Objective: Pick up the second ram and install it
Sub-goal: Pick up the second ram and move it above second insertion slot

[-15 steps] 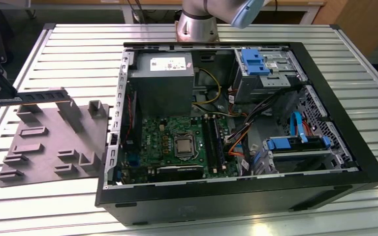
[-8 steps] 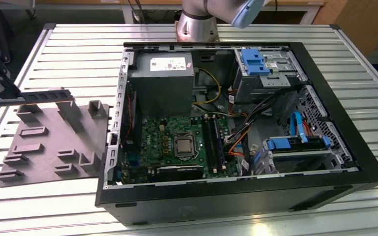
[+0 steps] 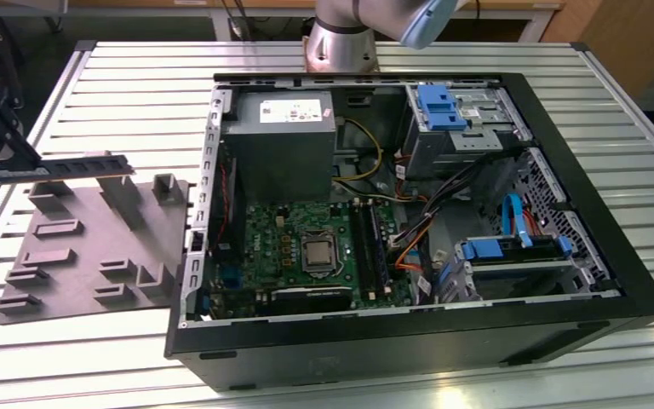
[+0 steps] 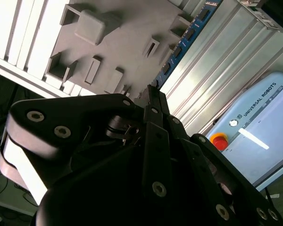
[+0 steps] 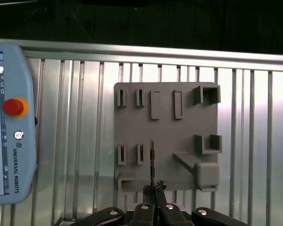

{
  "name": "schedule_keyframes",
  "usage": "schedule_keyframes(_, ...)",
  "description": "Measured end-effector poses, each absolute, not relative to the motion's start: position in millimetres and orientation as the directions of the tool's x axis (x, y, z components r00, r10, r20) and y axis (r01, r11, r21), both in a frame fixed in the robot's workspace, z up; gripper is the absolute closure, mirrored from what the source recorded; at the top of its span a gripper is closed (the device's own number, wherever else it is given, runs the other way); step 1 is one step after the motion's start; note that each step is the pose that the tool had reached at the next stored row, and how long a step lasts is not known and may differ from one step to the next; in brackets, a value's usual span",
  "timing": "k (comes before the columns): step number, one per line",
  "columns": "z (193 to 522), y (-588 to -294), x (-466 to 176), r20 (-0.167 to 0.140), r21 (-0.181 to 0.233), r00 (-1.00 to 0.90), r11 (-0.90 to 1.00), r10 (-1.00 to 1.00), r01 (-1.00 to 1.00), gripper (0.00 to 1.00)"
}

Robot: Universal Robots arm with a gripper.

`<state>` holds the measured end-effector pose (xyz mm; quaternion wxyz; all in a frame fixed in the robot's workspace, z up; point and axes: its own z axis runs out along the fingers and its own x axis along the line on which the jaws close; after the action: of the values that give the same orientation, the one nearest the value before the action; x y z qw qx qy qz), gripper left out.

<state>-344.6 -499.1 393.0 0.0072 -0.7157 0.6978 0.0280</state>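
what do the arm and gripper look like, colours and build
The gripper is matte black, built from flat linkage bars pinned with round silver bolts, narrowing to a slim tip. In the exterior view the arm is a silver-grey tube with a light blue cap.

Open computer case [image 3: 418, 334] lies on a slatted metal surface [image 3: 134, 81] beside a grey moulded tray [image 3: 71, 256]; a red-buttoned control pendant [image 5: 9, 160] rests nearby.
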Motion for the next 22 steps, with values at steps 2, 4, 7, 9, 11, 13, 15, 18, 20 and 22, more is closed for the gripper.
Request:
schedule_keyframes(2, 393, -499, -343, -0.05, 0.029, 0.025, -0.026, -0.998, -0.999, 0.88)
schedule_keyframes(4, 393, -499, -342, -0.05, 0.029, 0.025, -0.026, -0.998, -0.999, 0.88)
schedule_keyframes(7, 393, -499, -339, -0.05, 0.029, 0.025, -0.026, -0.998, -0.999, 0.88)
schedule_keyframes(9, 393, -499, -337, -0.05, 0.029, 0.025, -0.026, -0.998, -0.999, 0.88)
schedule_keyframes(11, 393, -499, -335, -0.05, 0.029, 0.025, -0.026, -0.998, -0.999, 0.88)
schedule_keyframes(13, 393, -499, -333, -0.05, 0.029, 0.025, -0.026, -0.998, -0.999, 0.88)
schedule_keyframes(15, 393, -499, -331, -0.05, 0.029, 0.025, -0.026, -0.998, -0.999, 0.88)
schedule_keyframes(18, 393, -499, -328, -0.05, 0.029, 0.025, -0.026, -0.998, -0.999, 0.88)
schedule_keyframes(20, 393, -499, -326, -0.05, 0.029, 0.025, -0.026, -0.998, -0.999, 0.88)
schedule_keyframes(22, 393, -499, -324, -0.05, 0.029, 0.025, -0.026, -0.998, -0.999, 0.88)
